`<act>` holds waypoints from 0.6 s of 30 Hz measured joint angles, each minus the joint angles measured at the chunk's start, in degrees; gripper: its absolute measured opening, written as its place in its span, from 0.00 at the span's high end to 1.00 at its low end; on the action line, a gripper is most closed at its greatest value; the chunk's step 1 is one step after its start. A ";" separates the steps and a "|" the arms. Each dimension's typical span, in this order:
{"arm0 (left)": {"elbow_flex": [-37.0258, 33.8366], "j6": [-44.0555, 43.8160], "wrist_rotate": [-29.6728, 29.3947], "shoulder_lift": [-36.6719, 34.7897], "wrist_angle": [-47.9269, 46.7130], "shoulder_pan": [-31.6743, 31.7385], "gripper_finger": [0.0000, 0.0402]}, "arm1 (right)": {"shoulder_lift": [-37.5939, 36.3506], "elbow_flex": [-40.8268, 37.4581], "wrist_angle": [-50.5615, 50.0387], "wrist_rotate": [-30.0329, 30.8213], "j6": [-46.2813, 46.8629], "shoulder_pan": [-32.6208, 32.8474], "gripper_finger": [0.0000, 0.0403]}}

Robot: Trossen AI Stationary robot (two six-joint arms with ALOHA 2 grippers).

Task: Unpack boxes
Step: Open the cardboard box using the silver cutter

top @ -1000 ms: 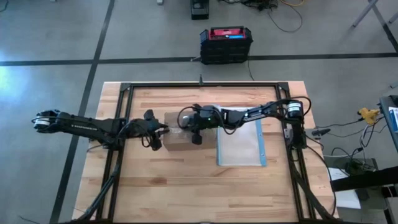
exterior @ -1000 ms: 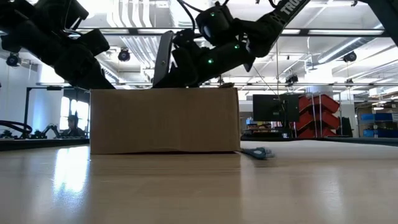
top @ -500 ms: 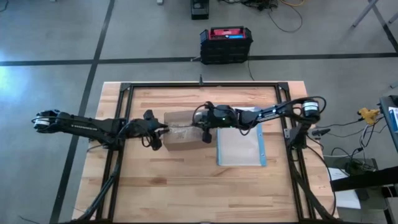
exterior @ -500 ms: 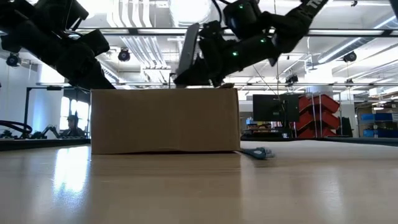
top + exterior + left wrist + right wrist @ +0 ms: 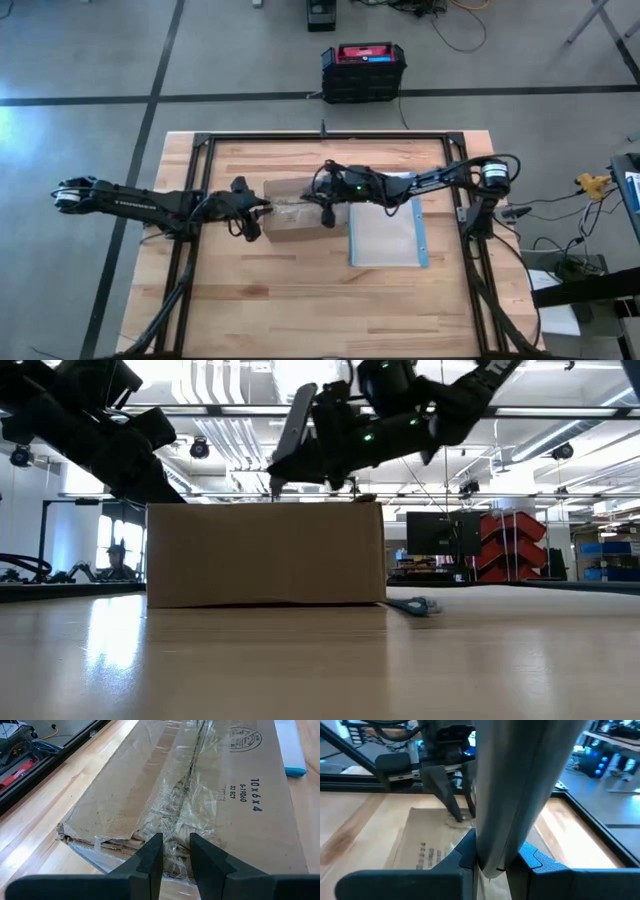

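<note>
A brown cardboard box (image 5: 292, 226) (image 5: 265, 555) stands on its bottom in the middle of the table, with crumpled clear tape along its top seam (image 5: 192, 795). My left gripper (image 5: 262, 210) (image 5: 175, 852) is at the box's left end, its fingers close together over the seam. My right gripper (image 5: 326, 202) (image 5: 335, 440) hovers over the box's top, shut on a flat grey blade-like tool (image 5: 292, 430) (image 5: 520, 780). The tool's tip (image 5: 272, 487) hangs just above the box top. My left gripper comes slanting down from the table's left onto the top edge of the box's left end (image 5: 172, 842). Its fingertips (image 5: 459, 816) meet on the crumpled tape at the seam there. The box stays flat on the table. My right gripper pinches the grey tool near its lower end between both fingers (image 5: 465, 851). The tool stands up above the fingers, slanting down toward the table's left. It is lifted clear of the box top.
A flat clear pouch with a blue edge (image 5: 388, 232) (image 5: 415, 605) lies on the table just right of the box. A black frame (image 5: 200, 180) borders the tabletop. A black-and-red case (image 5: 363, 70) sits on the floor beyond the far edge.
My right gripper has carried the tool along the box top toward the table's right, then raised it a little, so its tip now hangs clear above the box. The box and my left gripper have stayed put.
</note>
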 joint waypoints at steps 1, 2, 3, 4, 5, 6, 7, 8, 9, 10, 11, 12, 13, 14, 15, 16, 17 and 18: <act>-0.02 -0.02 0.01 0.00 -0.01 0.00 0.80 | 1.02 0.98 -0.15 -0.48 -0.06 0.03 0.89; 0.00 -0.12 0.00 0.00 0.00 0.00 0.80 | 1.97 1.98 0.13 -0.51 -0.19 0.07 0.89; -0.01 -0.14 -0.04 0.00 -0.01 0.00 0.80 | 2.68 2.68 0.35 -0.52 -0.18 0.08 0.89; -0.02 -0.22 -0.02 0.00 -0.02 0.00 0.80 | 3.30 3.11 0.33 -0.57 -0.17 0.09 0.89; -0.01 -0.31 -0.02 0.00 -0.02 0.00 0.80 | 3.63 3.44 0.26 -0.57 -0.19 0.12 0.89; 0.00 -0.40 -0.07 0.00 -0.04 0.00 0.80 | 3.95 3.48 0.11 -0.67 -0.19 0.21 0.89; -0.02 -0.46 0.00 0.00 -0.06 0.00 0.80 | 4.29 3.54 0.24 -0.64 -0.21 0.40 0.89; 0.00 -0.44 -0.05 0.00 -0.04 0.00 0.80 | 4.40 3.61 0.16 -0.61 -0.19 0.38 0.89; -0.01 -0.44 -0.07 0.00 -0.04 0.00 0.80 | 4.40 3.61 -0.12 -0.68 -0.21 0.38 0.89; -0.02 -0.44 -0.04 0.00 -0.04 0.04 0.80 | 4.40 3.61 0.02 -0.67 -0.25 0.42 0.89; -0.02 -0.44 -0.18 0.00 -0.04 0.02 0.80 | 4.42 3.61 0.21 -0.67 -0.24 0.46 0.89; -0.02 -0.44 -0.20 0.00 -0.04 0.02 0.80 | 4.54 3.60 0.46 -0.66 -0.24 0.49 0.89; -0.02 -0.44 -0.21 0.00 -0.01 0.02 0.80 | 4.56 3.58 0.43 -0.65 -0.23 0.49 0.89; -0.02 -0.44 -0.27 0.00 0.05 0.02 0.80 | 4.62 3.52 0.22 -0.63 -0.23 0.49 0.89; -0.02 -0.44 -0.27 0.00 0.13 0.02 0.80 | 4.70 3.46 0.06 -0.63 -0.23 0.49 0.89; -0.02 -0.44 -0.31 0.00 0.16 0.02 0.80 | 4.72 3.42 0.02 -0.55 -0.25 0.55 0.89; -0.02 -0.44 -0.33 0.00 0.18 0.02 0.80 | 4.72 3.37 0.03 -0.53 -0.27 0.55 0.89; -0.02 -0.44 -0.33 0.00 0.18 0.02 0.80 | 4.72 3.37 0.16 -0.52 -0.26 0.56 0.89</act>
